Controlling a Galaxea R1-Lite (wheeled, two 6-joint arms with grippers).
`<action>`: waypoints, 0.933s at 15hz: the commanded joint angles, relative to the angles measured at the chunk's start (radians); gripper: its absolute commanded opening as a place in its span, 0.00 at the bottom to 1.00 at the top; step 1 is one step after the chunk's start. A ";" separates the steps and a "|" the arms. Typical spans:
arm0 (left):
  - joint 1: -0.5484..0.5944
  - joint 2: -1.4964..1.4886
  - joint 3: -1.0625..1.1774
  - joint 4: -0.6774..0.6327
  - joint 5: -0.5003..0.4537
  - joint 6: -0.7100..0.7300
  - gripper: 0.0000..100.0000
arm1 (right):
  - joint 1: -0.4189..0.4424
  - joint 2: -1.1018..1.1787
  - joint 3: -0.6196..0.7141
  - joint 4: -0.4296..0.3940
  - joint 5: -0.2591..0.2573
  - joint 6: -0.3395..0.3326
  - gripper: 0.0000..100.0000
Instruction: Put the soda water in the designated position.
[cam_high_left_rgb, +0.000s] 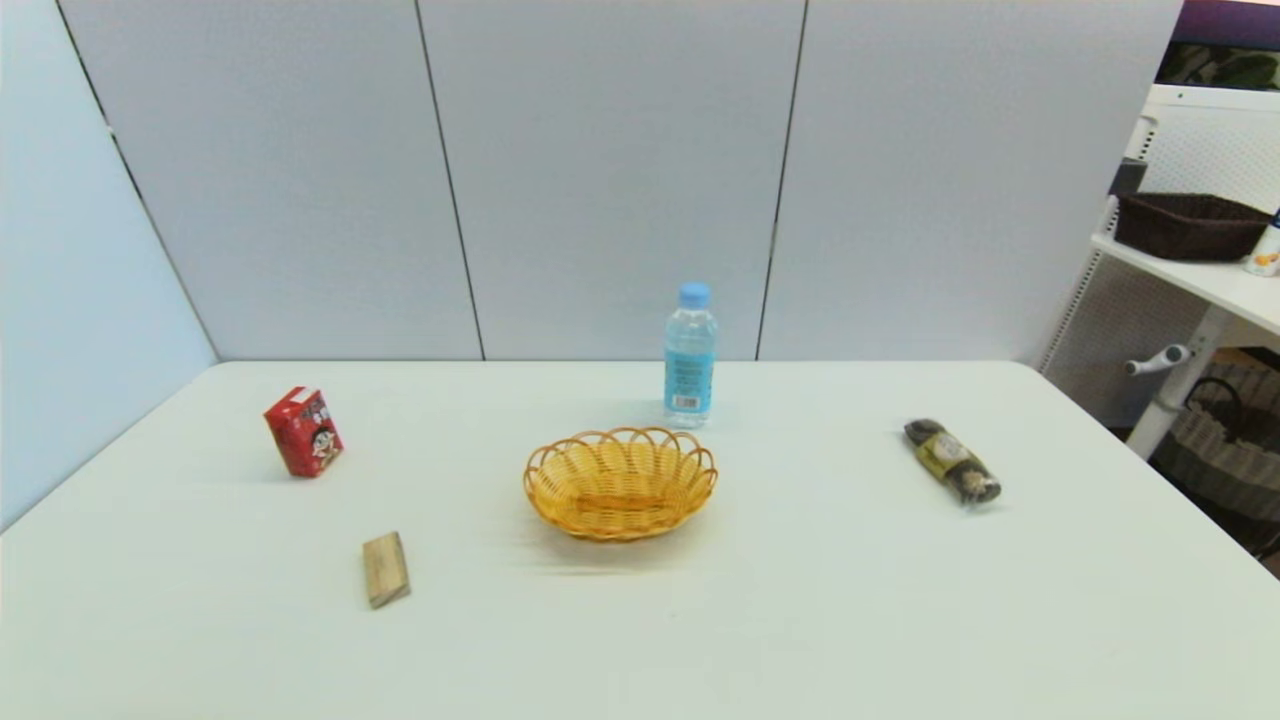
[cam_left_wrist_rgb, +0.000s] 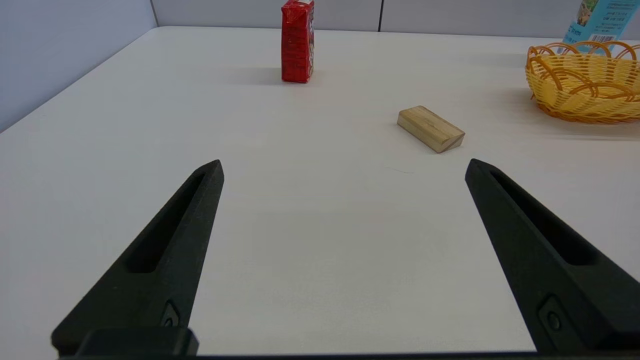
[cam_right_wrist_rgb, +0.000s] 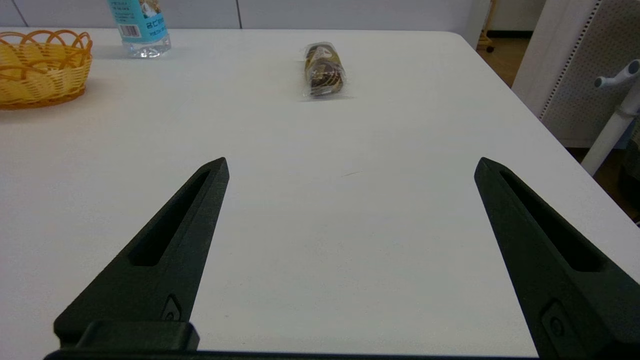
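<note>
The soda water (cam_high_left_rgb: 690, 355), a small clear bottle with a light blue cap and blue label, stands upright on the white table just behind the yellow wicker basket (cam_high_left_rgb: 620, 483). Its lower label shows in the left wrist view (cam_left_wrist_rgb: 597, 22) and the right wrist view (cam_right_wrist_rgb: 140, 25). Neither arm shows in the head view. My left gripper (cam_left_wrist_rgb: 344, 167) is open low over the table's near left part, nothing between its fingers. My right gripper (cam_right_wrist_rgb: 351, 165) is open over the near right part, also holding nothing. Both are far from the bottle.
A red drink carton (cam_high_left_rgb: 304, 431) stands at the left, a wooden block (cam_high_left_rgb: 385, 568) lies in front of it, and a wrapped dark snack roll (cam_high_left_rgb: 952, 461) lies at the right. A shelf with a dark basket (cam_high_left_rgb: 1188, 225) stands beyond the table's right edge.
</note>
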 joint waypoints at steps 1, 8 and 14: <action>0.000 0.000 0.000 0.000 0.000 0.000 1.00 | 0.000 0.001 0.000 0.000 0.001 -0.001 1.00; 0.000 0.000 0.000 0.000 0.000 0.000 1.00 | 0.000 -0.002 0.000 0.000 0.001 -0.001 1.00; 0.000 0.001 0.000 0.001 -0.002 0.000 1.00 | 0.000 0.001 0.000 0.000 0.001 -0.001 1.00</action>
